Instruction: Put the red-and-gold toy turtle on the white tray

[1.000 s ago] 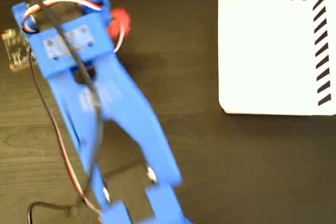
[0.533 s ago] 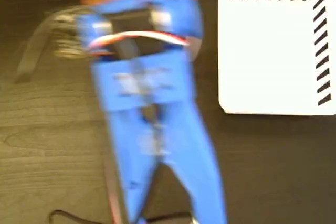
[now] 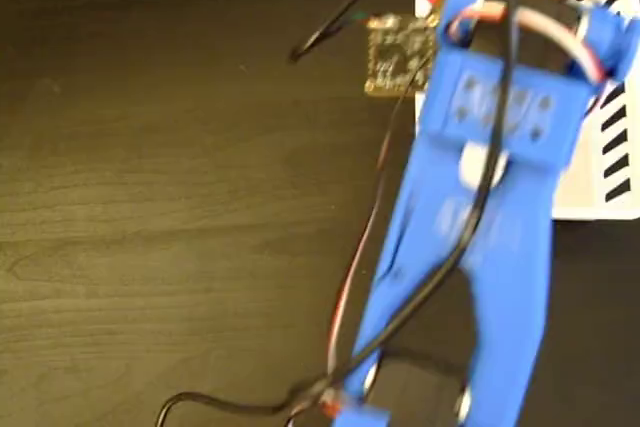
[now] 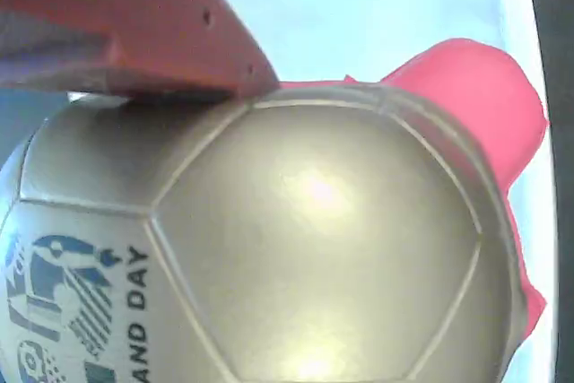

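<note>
The turtle (image 4: 341, 248) has a shiny gold shell with dark printed lettering and coral-red limbs, the tray (image 3: 620, 162) is white with black diagonal stripes, the arm (image 3: 480, 247) is blue, and the table (image 3: 170, 197) is dark wood-grain.

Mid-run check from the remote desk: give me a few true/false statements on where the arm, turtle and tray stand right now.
1. The blue arm reaches over the white tray in the fixed view. True.
2. The red-and-gold toy turtle lies alone on the dark table at the left. False: it fills the wrist view right under the end effector, with white tray surface behind it.
3. The tray has black diagonal stripes along an edge. True.
4. The turtle's shell is green. False: it is gold, with red parts beside it.
5. A small circuit board sits on the arm near the tray's left edge. True.
</note>
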